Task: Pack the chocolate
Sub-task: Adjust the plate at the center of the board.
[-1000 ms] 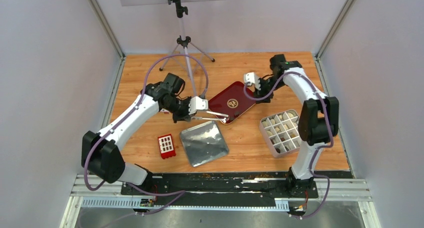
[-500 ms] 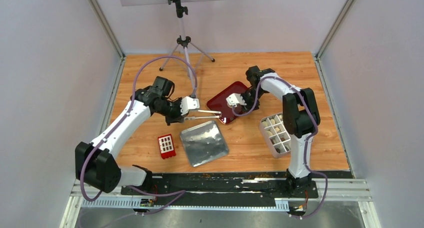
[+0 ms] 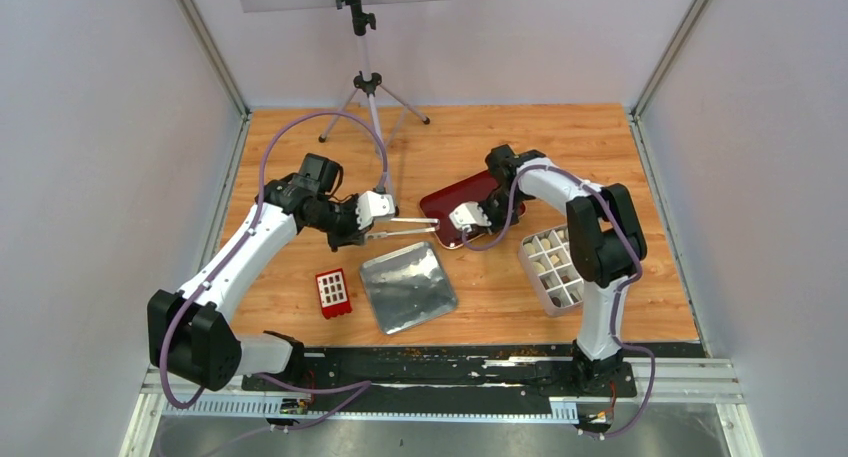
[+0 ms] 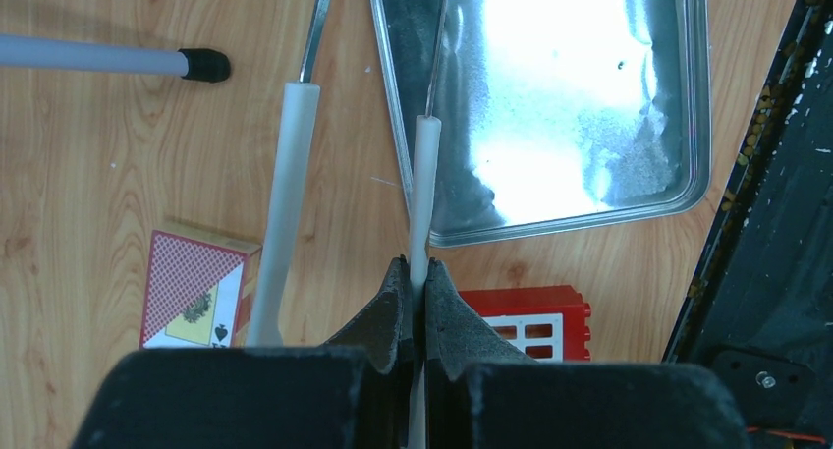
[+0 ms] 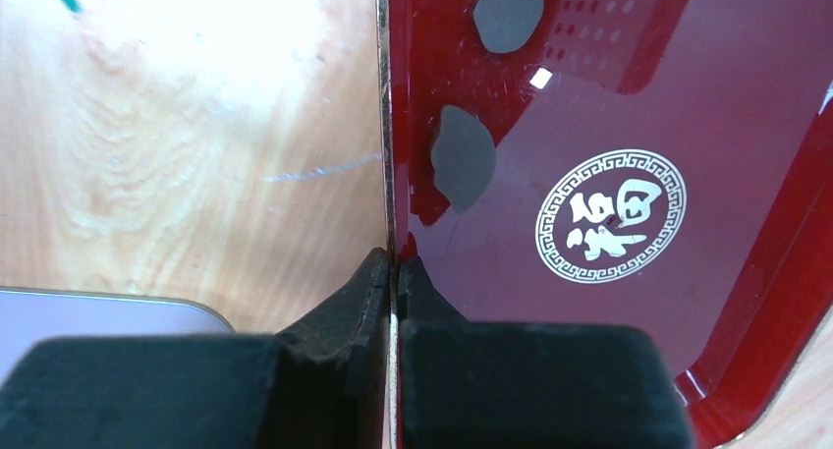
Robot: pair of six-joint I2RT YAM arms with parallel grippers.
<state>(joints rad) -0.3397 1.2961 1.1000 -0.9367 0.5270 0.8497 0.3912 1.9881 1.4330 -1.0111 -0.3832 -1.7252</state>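
Note:
The chocolate (image 3: 575,235), cream and brown pieces, sits in a white divided tray (image 3: 541,295) on the right, partly hidden by the right arm. My right gripper (image 5: 395,262) is shut on the thin rim of a dark red tin lid (image 5: 589,95) with a gold emblem. From above, that right gripper (image 3: 465,219) is at the middle of the lid's (image 3: 450,195) near edge. My left gripper (image 4: 420,272) is shut on one white arm of a pair of tongs (image 4: 424,174); the other arm stands free to its left. The tongs (image 3: 410,227) point right, toward the lid.
An empty silver tin (image 3: 408,287) lies at the front centre, under the tongs' tips in the left wrist view as the tin (image 4: 560,95). A small red block (image 3: 332,292) sits left of it. A playing card box (image 4: 192,292) and a tripod (image 3: 367,82) are nearby.
The right arm swung from the lid's far side to the middle of its near edge and shut on the rim. My left arm pulled back left a little, still holding the tongs.

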